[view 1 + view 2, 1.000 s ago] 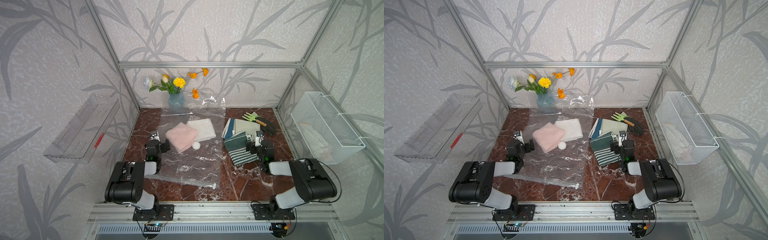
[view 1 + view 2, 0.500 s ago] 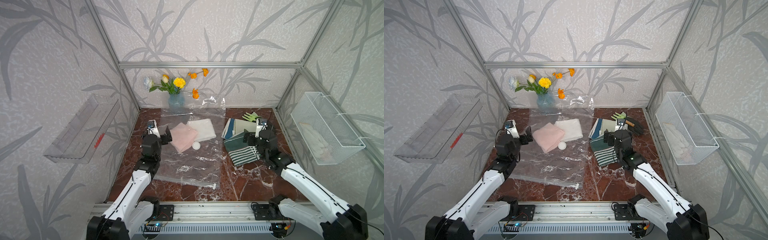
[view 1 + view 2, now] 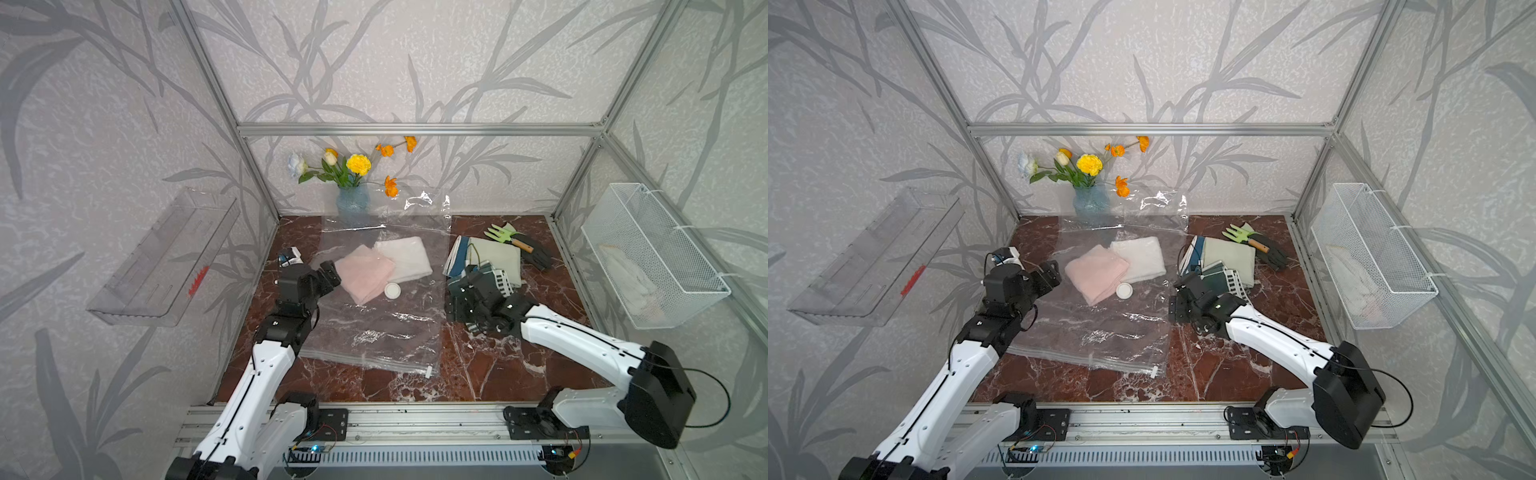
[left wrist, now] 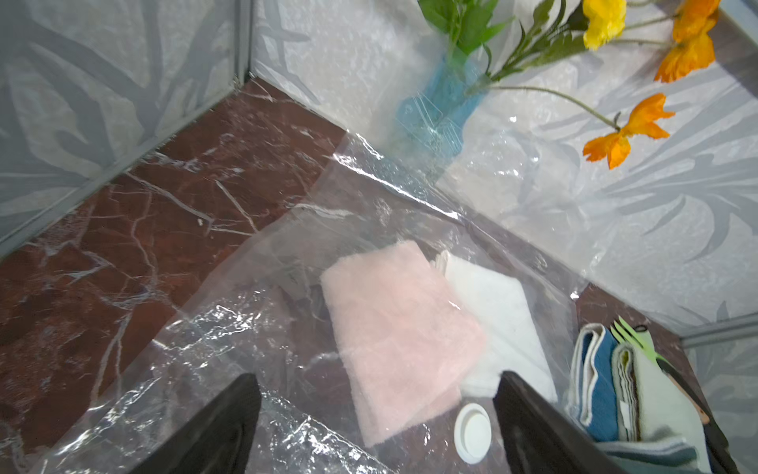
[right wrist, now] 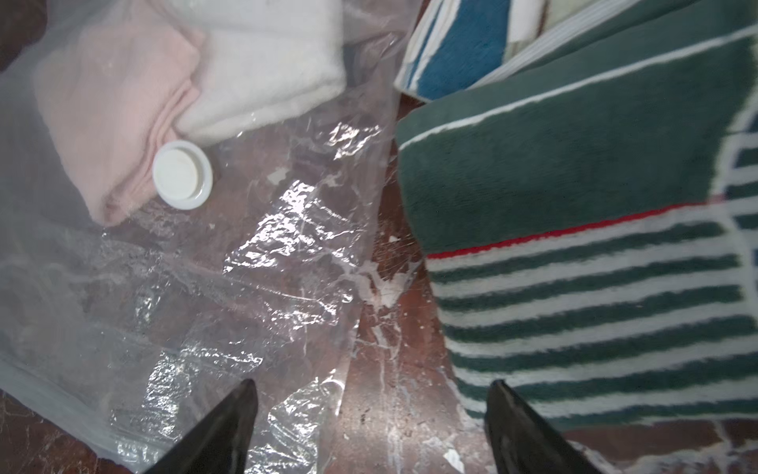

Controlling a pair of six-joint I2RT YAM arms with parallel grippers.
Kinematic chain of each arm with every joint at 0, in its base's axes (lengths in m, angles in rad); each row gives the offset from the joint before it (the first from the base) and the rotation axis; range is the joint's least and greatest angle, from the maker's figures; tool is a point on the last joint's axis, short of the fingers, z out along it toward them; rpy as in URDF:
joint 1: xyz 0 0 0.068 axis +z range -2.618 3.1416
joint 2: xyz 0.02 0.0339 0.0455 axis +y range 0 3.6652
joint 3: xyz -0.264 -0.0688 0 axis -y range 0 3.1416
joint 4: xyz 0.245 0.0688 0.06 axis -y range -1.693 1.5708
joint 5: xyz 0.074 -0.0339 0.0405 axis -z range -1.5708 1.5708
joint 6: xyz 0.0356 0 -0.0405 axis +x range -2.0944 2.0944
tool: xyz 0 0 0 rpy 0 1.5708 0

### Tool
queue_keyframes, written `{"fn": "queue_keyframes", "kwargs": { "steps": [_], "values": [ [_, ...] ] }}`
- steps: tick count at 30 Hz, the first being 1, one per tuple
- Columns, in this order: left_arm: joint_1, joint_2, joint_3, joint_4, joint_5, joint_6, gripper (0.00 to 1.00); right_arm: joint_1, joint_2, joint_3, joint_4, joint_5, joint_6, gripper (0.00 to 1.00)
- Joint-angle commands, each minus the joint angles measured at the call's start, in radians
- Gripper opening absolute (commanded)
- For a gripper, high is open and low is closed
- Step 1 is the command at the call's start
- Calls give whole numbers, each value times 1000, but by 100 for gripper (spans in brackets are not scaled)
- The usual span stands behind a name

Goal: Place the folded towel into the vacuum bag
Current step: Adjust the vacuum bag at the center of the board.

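L hand [image 4: 376, 379] moved up, R hand [image 5: 371, 388] left and back, open.

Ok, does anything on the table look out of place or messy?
The vacuum bag is not lying flat: its far end curls up against the back wall beside the blue vase. A green garden fork and a dark glove lie by the towel pile, odd among linens. Nothing looks spilled or damaged.

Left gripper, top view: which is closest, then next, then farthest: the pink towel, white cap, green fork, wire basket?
1. Pink towel, right beside the left gripper, in the bag.
2. White cap, by the towel's near edge.
3. Green fork, at the back right.
4. Wire basket, on the right wall.
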Motion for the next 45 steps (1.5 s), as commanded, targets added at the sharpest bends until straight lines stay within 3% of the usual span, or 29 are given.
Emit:
{"fn": "queue_keyframes", "kwargs": {
  "steps": [1,6,11,19,21,28,30,34,39,45],
  "values": [
    [-5,72,54,-153,156,0,99,38,105,49,-75,-55,51,82],
    [-34,132,36,-131,213,-31,99,40,243,118,16,-162,86,74],
    [-51,190,44,-158,239,-26,99,32,342,157,-59,-117,123,70],
    [-60,296,71,-174,229,-45,98,-22,448,192,-25,-162,100,63],
    [-59,307,80,-175,225,-49,97,-35,464,199,-31,-152,68,56],
    [-59,356,81,-149,218,-69,97,-42,559,337,-154,-119,-164,7],
    [-57,361,95,-182,201,-67,95,-42,553,370,-219,-94,-239,0],
    [-23,341,141,-246,138,-56,94,-39,446,401,-352,-62,-359,0],
    [79,321,193,-255,157,-53,94,-69,263,440,-490,-73,-387,0],
    [152,362,265,-327,80,-18,94,-301,104,331,-567,-81,-362,0]
  ]
}}
